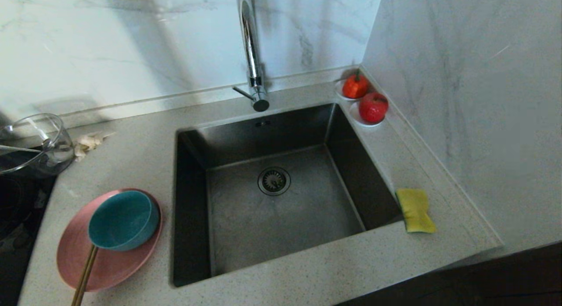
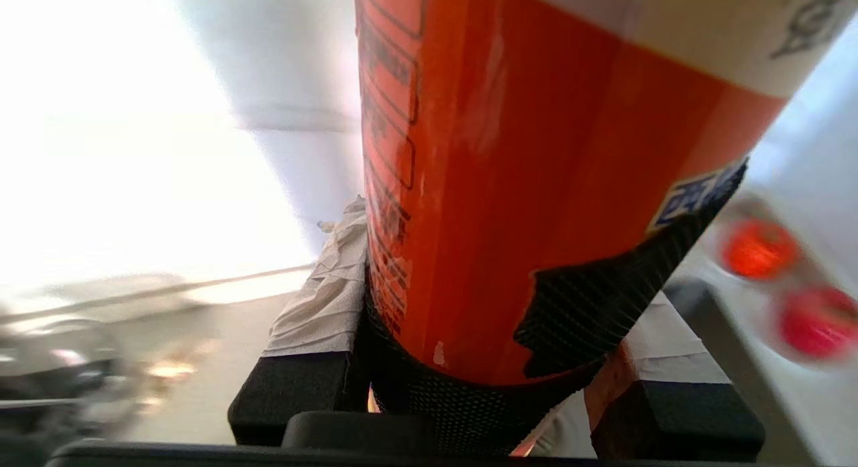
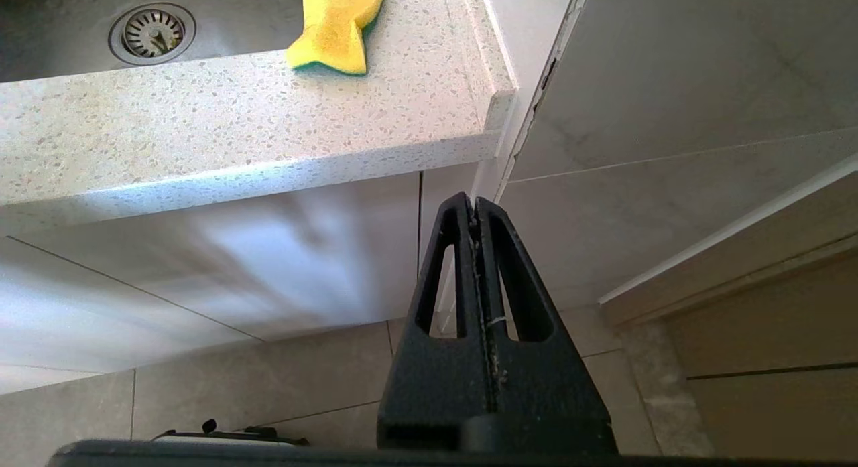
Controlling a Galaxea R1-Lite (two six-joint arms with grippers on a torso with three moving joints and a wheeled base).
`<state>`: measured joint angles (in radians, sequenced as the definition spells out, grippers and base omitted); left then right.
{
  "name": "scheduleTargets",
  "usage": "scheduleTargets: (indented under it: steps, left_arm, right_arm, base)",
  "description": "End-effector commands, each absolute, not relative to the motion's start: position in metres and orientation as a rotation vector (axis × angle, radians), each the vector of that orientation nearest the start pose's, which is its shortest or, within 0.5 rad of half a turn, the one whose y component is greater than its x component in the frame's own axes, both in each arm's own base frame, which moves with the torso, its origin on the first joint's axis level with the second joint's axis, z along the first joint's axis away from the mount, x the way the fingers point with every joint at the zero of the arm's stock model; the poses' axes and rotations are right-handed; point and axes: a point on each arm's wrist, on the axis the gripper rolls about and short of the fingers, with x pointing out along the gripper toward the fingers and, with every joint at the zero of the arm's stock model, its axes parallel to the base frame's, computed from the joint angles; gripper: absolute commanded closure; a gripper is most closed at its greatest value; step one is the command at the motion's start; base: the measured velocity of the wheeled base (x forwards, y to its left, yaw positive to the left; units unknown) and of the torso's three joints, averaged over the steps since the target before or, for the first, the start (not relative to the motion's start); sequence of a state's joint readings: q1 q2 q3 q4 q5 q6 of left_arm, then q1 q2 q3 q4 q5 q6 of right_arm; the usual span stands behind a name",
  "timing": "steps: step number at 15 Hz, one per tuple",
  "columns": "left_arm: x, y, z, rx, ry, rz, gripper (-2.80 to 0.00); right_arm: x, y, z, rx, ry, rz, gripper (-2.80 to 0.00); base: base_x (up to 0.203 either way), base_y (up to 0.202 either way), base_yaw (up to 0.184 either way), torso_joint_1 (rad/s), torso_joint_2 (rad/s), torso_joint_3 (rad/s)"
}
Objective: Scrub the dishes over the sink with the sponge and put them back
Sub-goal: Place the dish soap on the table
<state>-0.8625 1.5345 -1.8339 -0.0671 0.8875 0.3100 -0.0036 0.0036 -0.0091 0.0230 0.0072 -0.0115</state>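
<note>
Head view: sponge [image 1: 415, 210] at sink [image 1: 281, 196] rim; left tool [image 2: 496, 360] pinching orange bottle [image 2: 536, 185], right tool [image 3: 477, 209] pressed together.

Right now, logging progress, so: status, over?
Left hand shut on orange bottle. Right hand shut, parked in front of counter. Sponge untouched on counter right of sink; bowl and chopsticks on plate, left of it.

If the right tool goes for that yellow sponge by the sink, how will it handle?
The sponge looks soft: its waist is pinched in, so it will probably squash and flop rather than stay stiff. It seems light and may slide on the smooth counter. It lies at the sink edge, so a push could drop it in.
</note>
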Motion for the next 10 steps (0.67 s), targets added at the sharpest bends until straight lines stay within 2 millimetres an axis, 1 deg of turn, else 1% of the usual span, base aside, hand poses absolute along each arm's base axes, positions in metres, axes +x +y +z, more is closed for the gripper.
scheduleTargets:
  steps: [1, 3, 5, 10]
  left_arm:
    - [0.152, -0.12, 0.466, 0.012, -0.264, 0.145, 0.0]
    - [0.158, -0.098, 0.463, 0.036, -0.27, 0.214, 0.0]
    - [0.164, -0.078, 0.455, 0.039, -0.262, 0.281, 0.0]
    - [0.182, -0.044, 0.435, -0.051, -0.239, 0.394, 0.0]
  right_arm:
    - [-0.023, 0.0, 0.076, -0.011, 0.017, 0.004, 0.0]
    - [-0.023, 0.0, 0.076, -0.011, 0.017, 0.005, 0.0]
    - [-0.023, 0.0, 0.076, -0.011, 0.017, 0.005, 0.0]
    - [-0.023, 0.0, 0.076, -0.011, 0.017, 0.005, 0.0]
  base:
    - [0.0, 0.0, 0.0, 0.0, 0.0, 0.0]
    - [0.0, 0.0, 0.0, 0.0, 0.0, 0.0]
    - [0.0, 0.0, 0.0, 0.0, 0.0, 0.0]
    - [0.0, 0.0, 0.0, 0.0, 0.0, 0.0]
